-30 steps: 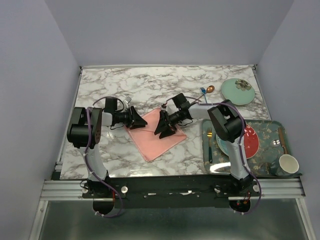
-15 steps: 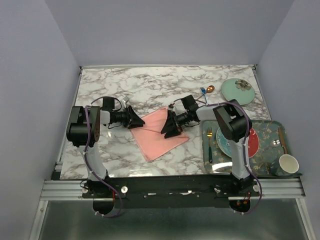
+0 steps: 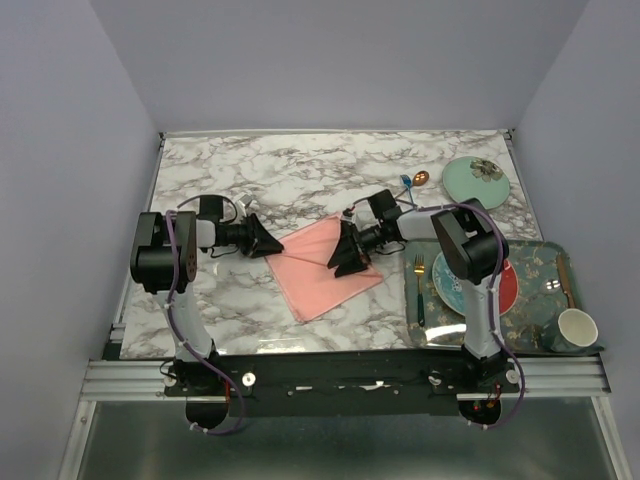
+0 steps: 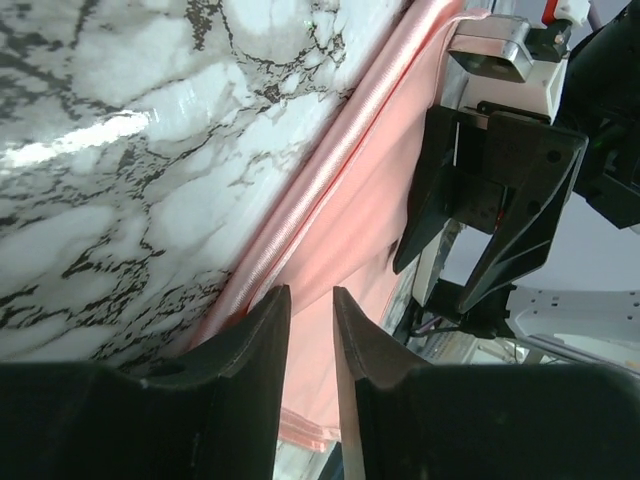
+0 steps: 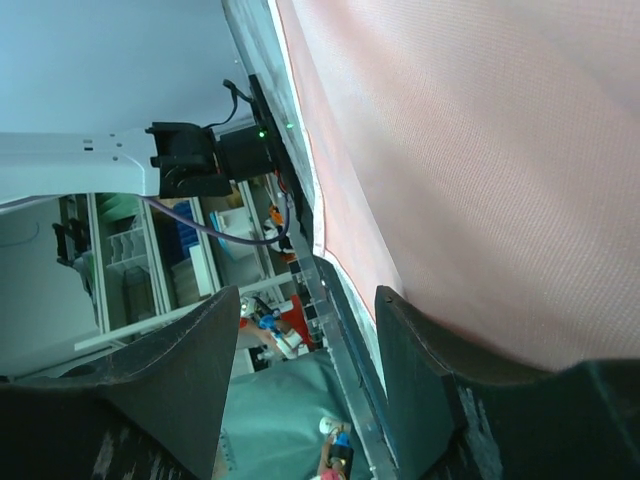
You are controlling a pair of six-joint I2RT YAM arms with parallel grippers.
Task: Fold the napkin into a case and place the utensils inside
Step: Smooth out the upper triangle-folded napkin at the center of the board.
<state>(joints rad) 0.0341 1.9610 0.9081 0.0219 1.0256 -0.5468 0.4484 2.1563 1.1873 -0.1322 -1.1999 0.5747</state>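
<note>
The salmon-pink napkin [image 3: 318, 278] lies flat on the marble table between my two grippers. My left gripper [image 3: 264, 240] is low at the napkin's left corner. In the left wrist view [image 4: 310, 292] its jaws stand a narrow gap apart, with the napkin [image 4: 370, 200] showing through the gap. My right gripper [image 3: 350, 256] is over the napkin's right part. In the right wrist view [image 5: 308, 295] its jaws are wide apart with nothing between them, and one finger rests against the napkin [image 5: 480, 150]. The copper spoon [image 3: 420, 178] and the blue fork [image 3: 407, 183] lie at the far right.
A pale green plate [image 3: 476, 182] sits at the far right corner. The patterned tray [image 3: 545, 262] at the right holds a red plate [image 3: 500, 280], a cup [image 3: 577, 328] and a gold fork with a teal handle [image 3: 419, 290].
The left jaws have narrowed and that gripper has drawn back a little to the left. The right gripper has shifted right, and the napkin's far corner now reaches further right.
</note>
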